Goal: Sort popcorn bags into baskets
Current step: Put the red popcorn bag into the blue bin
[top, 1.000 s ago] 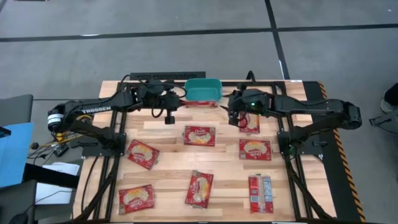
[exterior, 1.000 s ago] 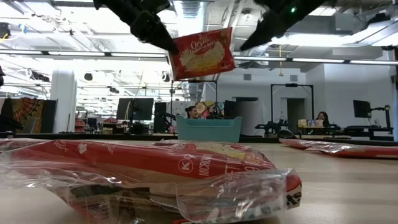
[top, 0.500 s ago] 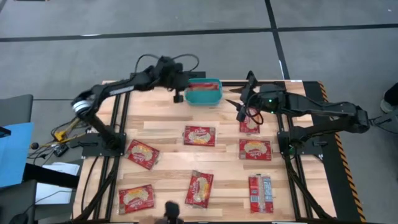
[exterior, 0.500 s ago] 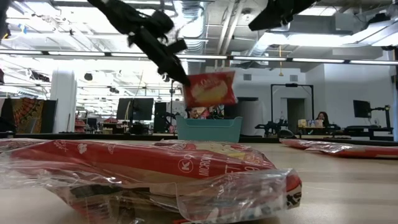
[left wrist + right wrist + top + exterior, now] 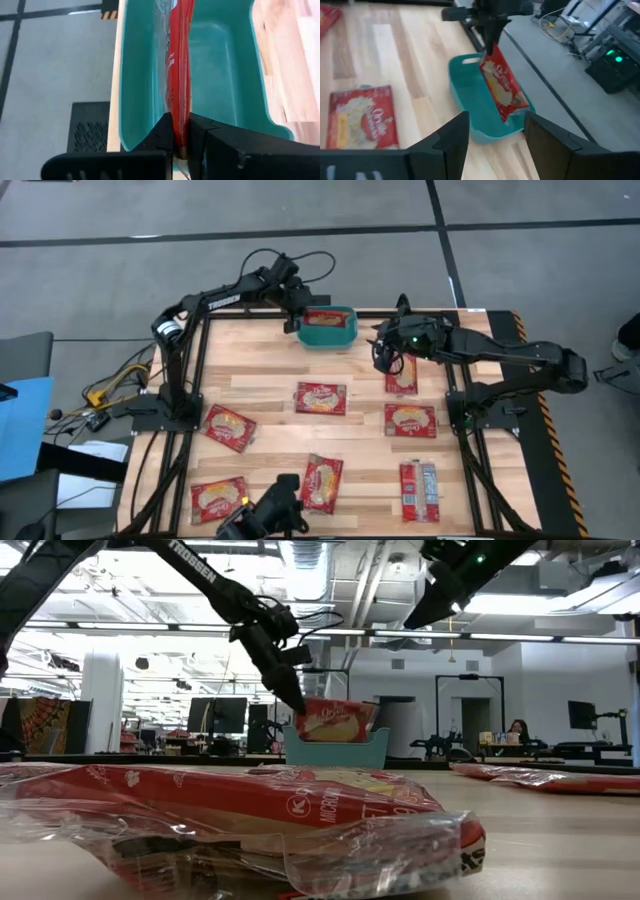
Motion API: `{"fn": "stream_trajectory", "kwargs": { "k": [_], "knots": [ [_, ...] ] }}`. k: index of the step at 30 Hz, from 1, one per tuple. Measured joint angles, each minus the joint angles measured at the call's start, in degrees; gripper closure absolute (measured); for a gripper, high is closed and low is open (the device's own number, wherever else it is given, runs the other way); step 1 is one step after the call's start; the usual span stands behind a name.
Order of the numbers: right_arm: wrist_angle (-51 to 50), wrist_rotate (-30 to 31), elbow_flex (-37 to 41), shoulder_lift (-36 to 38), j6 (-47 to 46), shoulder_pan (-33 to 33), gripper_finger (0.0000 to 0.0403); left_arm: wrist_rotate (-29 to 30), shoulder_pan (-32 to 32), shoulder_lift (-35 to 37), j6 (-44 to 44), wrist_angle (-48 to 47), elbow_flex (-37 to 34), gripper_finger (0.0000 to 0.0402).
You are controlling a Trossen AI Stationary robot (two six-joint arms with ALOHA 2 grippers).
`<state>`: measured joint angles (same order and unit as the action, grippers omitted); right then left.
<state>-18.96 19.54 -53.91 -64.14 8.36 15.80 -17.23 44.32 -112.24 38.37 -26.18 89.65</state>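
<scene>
The held popcorn bag point(image 5: 502, 87) is red plastic with a pale yellow-white panel and white script lettering that looks like "Orville"; the nearest packet on the table point(image 5: 260, 815) shows part of a word, "MICRO". "TROSSEN" is printed in white on the left arm.

The left gripper point(image 5: 181, 131) is clamped on the bag's top edge — the bag hangs with its lower end inside the teal basket point(image 5: 327, 336) at the table's far edge. The right gripper point(image 5: 492, 135) has its fingers spread, holds nothing and hovers just beside the basket.

Seven more bags lie flat on the wooden table point(image 5: 270, 385) — one point(image 5: 320, 397) at centre.
</scene>
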Motion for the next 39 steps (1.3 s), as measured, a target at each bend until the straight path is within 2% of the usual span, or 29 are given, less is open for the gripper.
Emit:
{"fn": "stream_trajectory", "kwargs": {
  "k": [8,23,32,39],
  "knots": [
    [1.6,0.0,0.0,0.1,-0.9,1.9,0.0193,-3.8,1.1,-0.4,-0.9,1.7,0.0,0.0401],
    [1.9,-0.1,0.0,0.1,-0.8,2.3,0.0199,-2.5,0.8,-0.4,-5.1,3.2,0.0,0.0401],
    [1.4,-0.2,0.0,0.1,-0.9,1.8,0.0206,-3.1,1.4,-0.5,-4.7,12.3,-7.3,0.0401],
    [1.6,-0.2,0.0,0.1,-1.4,1.9,0.0205,-3.1,1.3,-0.5,-3.5,13.8,-7.6,0.0398]
  ]
}}
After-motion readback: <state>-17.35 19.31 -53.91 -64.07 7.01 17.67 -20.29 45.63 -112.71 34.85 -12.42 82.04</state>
